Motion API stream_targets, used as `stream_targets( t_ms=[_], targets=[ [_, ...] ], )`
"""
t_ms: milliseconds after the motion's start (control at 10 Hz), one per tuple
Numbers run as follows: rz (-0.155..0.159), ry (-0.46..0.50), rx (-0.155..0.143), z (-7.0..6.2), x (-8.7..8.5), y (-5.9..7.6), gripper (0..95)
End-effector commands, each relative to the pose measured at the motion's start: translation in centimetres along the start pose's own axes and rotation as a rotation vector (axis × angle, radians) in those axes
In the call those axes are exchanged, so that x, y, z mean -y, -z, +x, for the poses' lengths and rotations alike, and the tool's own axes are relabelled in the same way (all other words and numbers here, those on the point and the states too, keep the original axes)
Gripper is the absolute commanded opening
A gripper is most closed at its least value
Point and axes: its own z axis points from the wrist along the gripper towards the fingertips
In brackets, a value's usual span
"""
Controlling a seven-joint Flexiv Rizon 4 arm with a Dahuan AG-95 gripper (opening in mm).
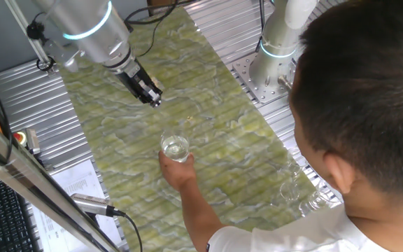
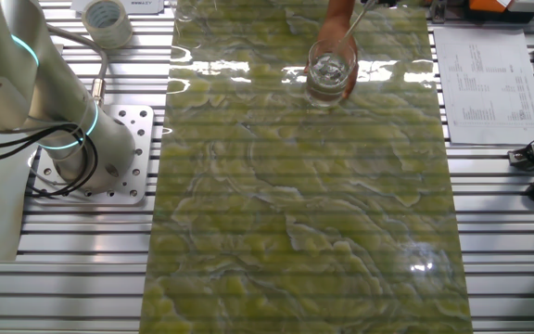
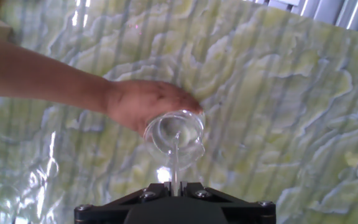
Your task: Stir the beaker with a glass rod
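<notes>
The beaker (image 1: 175, 148) is a short clear glass with liquid, held up above the green marbled mat (image 1: 208, 105). A person's hand (image 1: 179, 170) holds it from the side. My black gripper (image 1: 152, 99) hangs above and to the left of it, shut on the glass rod (image 3: 175, 163). In the hand view the gripper (image 3: 175, 185) is at the bottom edge; the thin rod runs from between the jaws towards the beaker (image 3: 174, 137), its tip over the opening. In the other fixed view the rod (image 2: 350, 30) slants down into the beaker (image 2: 330, 69); the gripper is out of frame there.
The person's head (image 1: 369, 98) and arm (image 3: 36, 78) fill the right and front. Glare from the light lies at the mat's near right edge. A second arm's base (image 2: 91, 153) stands beside the mat. A tape roll (image 2: 107, 20) and papers (image 2: 485, 83) lie nearby.
</notes>
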Motion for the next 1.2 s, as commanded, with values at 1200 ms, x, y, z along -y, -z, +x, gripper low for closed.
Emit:
stream_targets(
  t_ms=[1200],
  targets=[
    [0.059,0.017,0.019,-0.38,-0.77,0.18,0.0]
  ],
)
